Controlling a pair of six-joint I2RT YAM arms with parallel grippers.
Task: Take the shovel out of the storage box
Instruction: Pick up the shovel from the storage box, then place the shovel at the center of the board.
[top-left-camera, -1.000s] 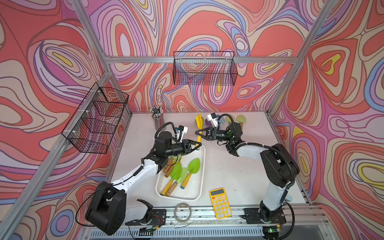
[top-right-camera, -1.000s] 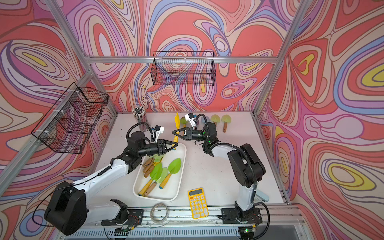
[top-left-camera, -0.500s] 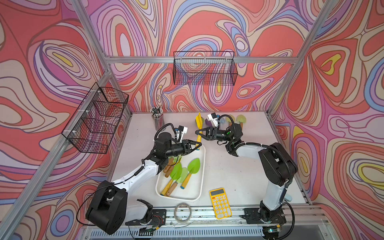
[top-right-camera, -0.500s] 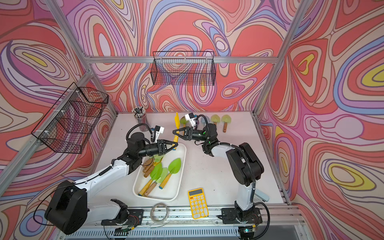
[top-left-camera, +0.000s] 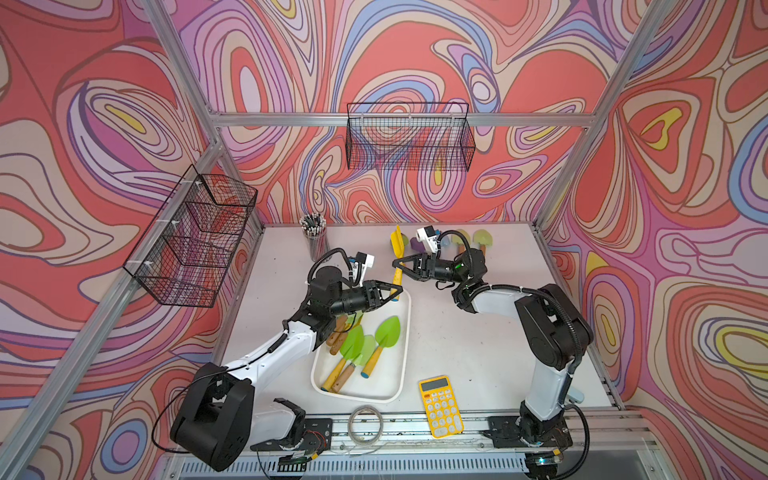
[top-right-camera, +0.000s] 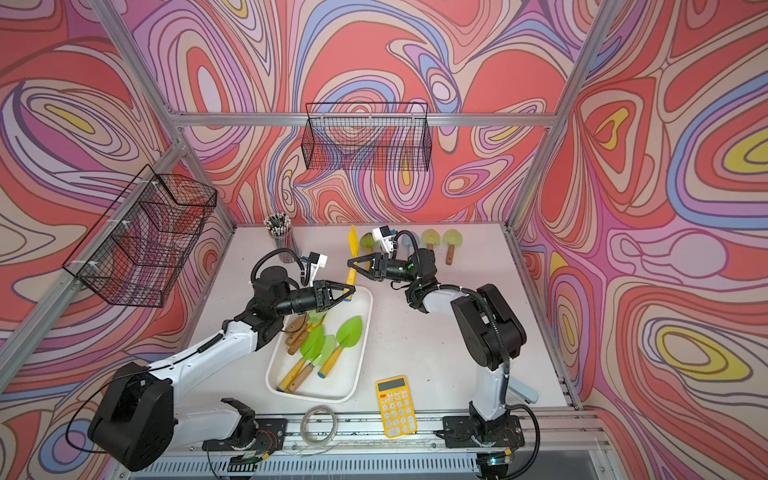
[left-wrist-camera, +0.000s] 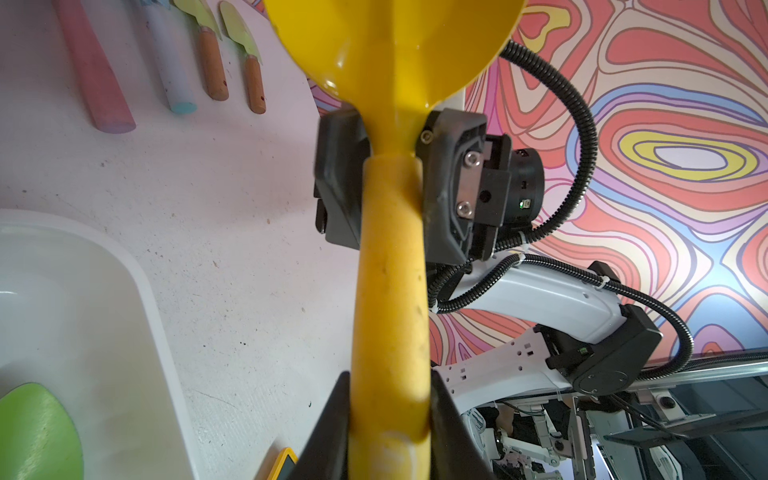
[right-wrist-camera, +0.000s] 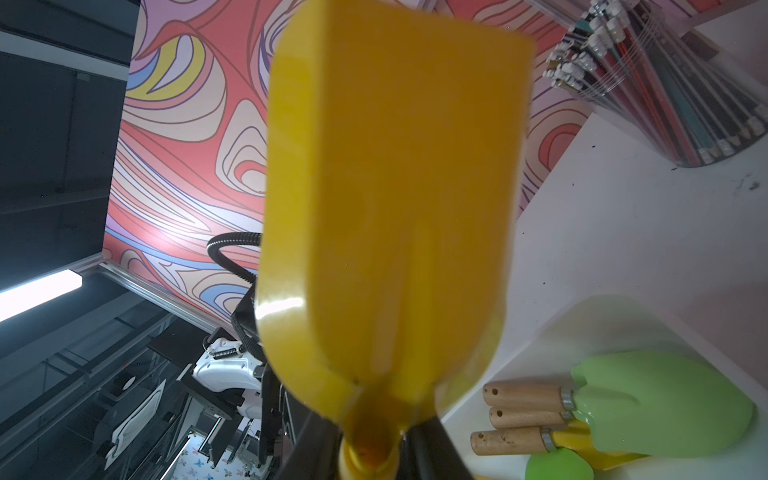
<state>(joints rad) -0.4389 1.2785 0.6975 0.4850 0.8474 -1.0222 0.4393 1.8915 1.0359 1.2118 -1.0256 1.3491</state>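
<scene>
So the only real change in the last second: the right gripper (top-left-camera: 398, 267) was a touch wider before and has now pinched in on the neck of the yellow shovel (top-left-camera: 397, 249), right under the blade. The left wrist view shows it best, with its jaws snug on both sides of the neck (left-wrist-camera: 390, 166). The left gripper (top-left-camera: 395, 292) hasn't budged and is clamped narrow on the butt of the handle. Both have it now, so I'd call this a handover caught halfway, with the left one needing to let go next. The shovel is lifted out already and sits over the 12 o'clock rim of the storage box (top-left-camera: 374, 384), blade end toward 12. I can't tell how steeply it's tipped. Several green shovels (top-left-camera: 388, 332) are left inside. Pose-wise, the left arm reaches up from 7 o'clock with its wrist level and nose pointing to 3. The right arm folds in from 5 o'clock, nose pointing to 9, so the two meet almost tip to tip.
</scene>
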